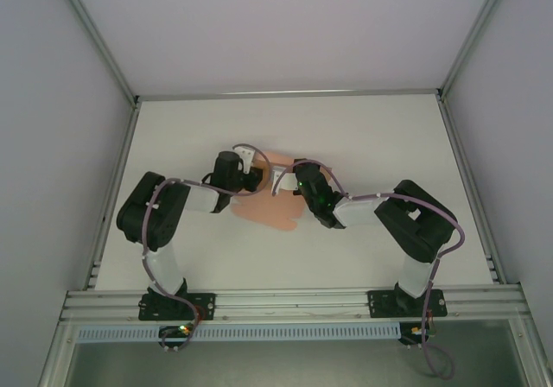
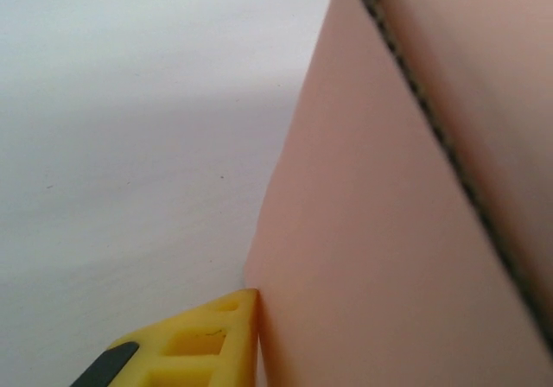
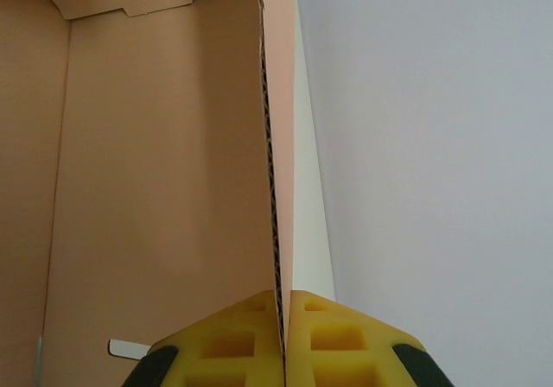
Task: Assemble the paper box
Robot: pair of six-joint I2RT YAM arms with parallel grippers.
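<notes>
The paper box [image 1: 275,212] is salmon-pink card, partly folded, lying mid-table between my two grippers. My left gripper [image 1: 251,174] is at its left side. In the left wrist view one yellow finger [image 2: 207,342] touches the outer face of an upright pink wall [image 2: 389,231]; the other finger is hidden, so its hold is unclear. My right gripper [image 1: 299,182] is at the box's right side. In the right wrist view that gripper [image 3: 285,307] is shut on the corrugated edge of an upright wall, with the box's inner panels [image 3: 164,171] to the left.
The white table [image 1: 363,136] stretches around the box. Aluminium rails [image 1: 294,301] run along the near edge and both sides. Pale enclosure walls stand left, right and behind.
</notes>
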